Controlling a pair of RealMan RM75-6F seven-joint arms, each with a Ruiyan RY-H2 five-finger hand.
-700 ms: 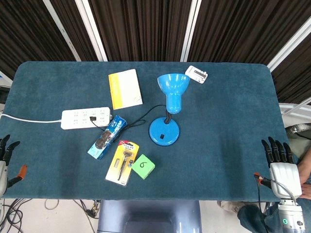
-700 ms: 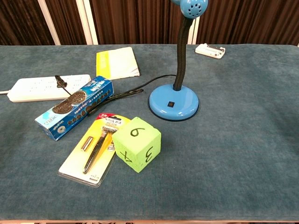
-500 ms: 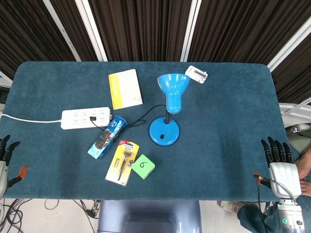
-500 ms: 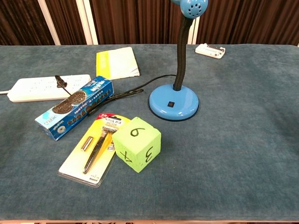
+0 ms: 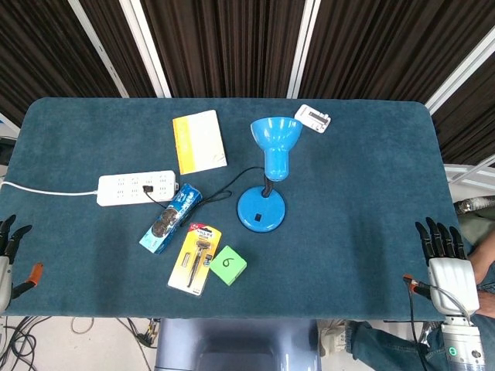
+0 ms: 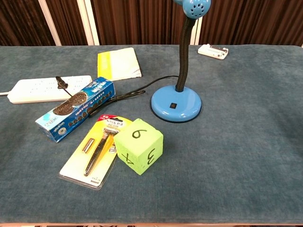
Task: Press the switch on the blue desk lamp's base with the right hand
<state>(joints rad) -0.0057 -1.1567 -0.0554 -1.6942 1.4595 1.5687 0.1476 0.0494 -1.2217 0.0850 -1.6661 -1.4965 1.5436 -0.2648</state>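
Note:
The blue desk lamp (image 5: 267, 174) stands mid-table, its round base (image 6: 176, 103) carrying a small black switch (image 6: 173, 105) on top. In the head view the switch (image 5: 256, 223) faces the table's front edge. My right hand (image 5: 446, 263) hangs off the front right corner of the table, fingers straight and apart, holding nothing, far from the lamp. At the front left edge my left hand (image 5: 8, 255) likewise holds nothing, fingers spread. Neither hand shows in the chest view.
A green numbered cube (image 5: 228, 265), a razor pack (image 5: 195, 257) and a cookie box (image 5: 171, 219) lie left of the base. Behind them are a white power strip (image 5: 138, 187) and a yellow booklet (image 5: 199, 141). A small white device (image 5: 313, 117) sits at the back.
My right hand has slipped slightly lower at the table's front right corner. Nothing else has moved.

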